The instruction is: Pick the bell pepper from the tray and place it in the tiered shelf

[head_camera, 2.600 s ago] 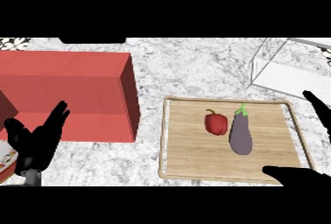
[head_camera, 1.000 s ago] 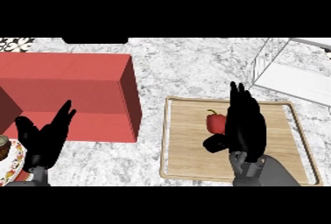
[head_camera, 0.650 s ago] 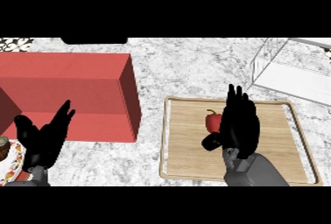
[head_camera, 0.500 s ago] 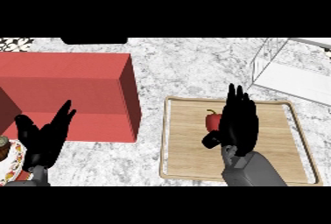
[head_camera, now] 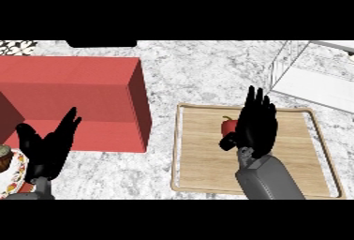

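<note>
Shifted left, right robot hand (head_camera: 254, 124) hovers flat over bell pepper (head_camera: 229, 125).

A single head view looks steeply down from above onto the marble counter (head_camera: 207, 75), close in, both forearms entering from the lower edge, wooden tray (head_camera: 200, 173) right, red tiered shelf (head_camera: 69, 93) left.

Red bell pepper (head_camera: 229, 126), pale wooden tray (head_camera: 207, 164), red tiered shelf (head_camera: 76, 93), grey-white marbled counter (head_camera: 200, 70)

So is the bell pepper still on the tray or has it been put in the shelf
On the tray. The red bell pepper lies on the wooden tray, partly hidden by the open right hand over it.
</note>
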You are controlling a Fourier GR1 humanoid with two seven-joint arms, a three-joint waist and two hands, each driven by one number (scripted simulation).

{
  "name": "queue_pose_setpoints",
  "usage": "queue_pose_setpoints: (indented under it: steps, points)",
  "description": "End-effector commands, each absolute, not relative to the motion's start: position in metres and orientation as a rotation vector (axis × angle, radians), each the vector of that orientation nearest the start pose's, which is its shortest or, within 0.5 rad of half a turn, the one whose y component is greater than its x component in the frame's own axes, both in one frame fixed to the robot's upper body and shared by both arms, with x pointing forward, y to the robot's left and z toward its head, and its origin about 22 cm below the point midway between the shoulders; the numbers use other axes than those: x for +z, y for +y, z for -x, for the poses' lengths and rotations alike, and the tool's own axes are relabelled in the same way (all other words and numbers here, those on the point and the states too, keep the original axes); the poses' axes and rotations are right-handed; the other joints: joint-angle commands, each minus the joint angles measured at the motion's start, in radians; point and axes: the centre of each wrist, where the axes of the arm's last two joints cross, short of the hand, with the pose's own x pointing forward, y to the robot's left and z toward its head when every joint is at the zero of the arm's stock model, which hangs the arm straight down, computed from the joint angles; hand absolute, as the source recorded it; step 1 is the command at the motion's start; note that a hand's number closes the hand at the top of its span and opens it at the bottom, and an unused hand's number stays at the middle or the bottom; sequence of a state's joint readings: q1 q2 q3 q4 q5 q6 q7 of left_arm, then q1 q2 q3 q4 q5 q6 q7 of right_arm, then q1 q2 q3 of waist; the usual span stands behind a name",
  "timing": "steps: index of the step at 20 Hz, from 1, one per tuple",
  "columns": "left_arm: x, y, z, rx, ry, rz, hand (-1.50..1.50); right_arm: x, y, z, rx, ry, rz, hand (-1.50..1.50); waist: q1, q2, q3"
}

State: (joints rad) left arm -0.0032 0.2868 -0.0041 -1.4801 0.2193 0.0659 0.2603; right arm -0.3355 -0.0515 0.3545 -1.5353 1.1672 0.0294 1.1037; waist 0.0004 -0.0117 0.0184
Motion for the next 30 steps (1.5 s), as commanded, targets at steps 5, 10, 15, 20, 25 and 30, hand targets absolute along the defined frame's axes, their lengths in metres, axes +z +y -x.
queue_pose_setpoints:
  steps: [5, 10, 15, 20, 25, 30]
  points:
    - [-0.009, 0.297, -0.243, 0.022, -1.115, -0.095, 0.0, 0.053, -0.117, -0.298, 0.538, -0.818, 1.19, -1.5, 0.004, 0.013, -0.018]
    - [-0.015, 0.305, -0.24, 0.047, -1.122, -0.087, 0.0, 0.027, -0.121, -0.295, 0.865, -0.729, 1.087, 1.5, 0.006, 0.016, -0.019]
    - [-0.016, 0.302, -0.249, 0.036, -1.126, -0.087, 0.0, 0.033, -0.094, -0.297, 0.759, -0.854, 1.044, 1.5, 0.008, 0.015, -0.018]
    - [-0.025, 0.306, -0.239, 0.047, -1.109, -0.093, 0.0, 0.033, -0.082, -0.284, 0.776, -0.998, 1.087, 1.5, 0.007, 0.014, -0.019]
    - [-0.017, 0.296, -0.243, 0.07, -1.103, -0.088, 0.0, 0.064, -0.153, -0.29, 0.828, -1.086, 0.768, 1.5, -0.019, 0.013, -0.017]
    - [-0.029, 0.29, -0.233, 0.07, -1.11, -0.117, 0.0, 0.104, -0.173, -0.284, 0.727, -1.274, 0.74, 1.5, -0.014, 0.011, -0.018]
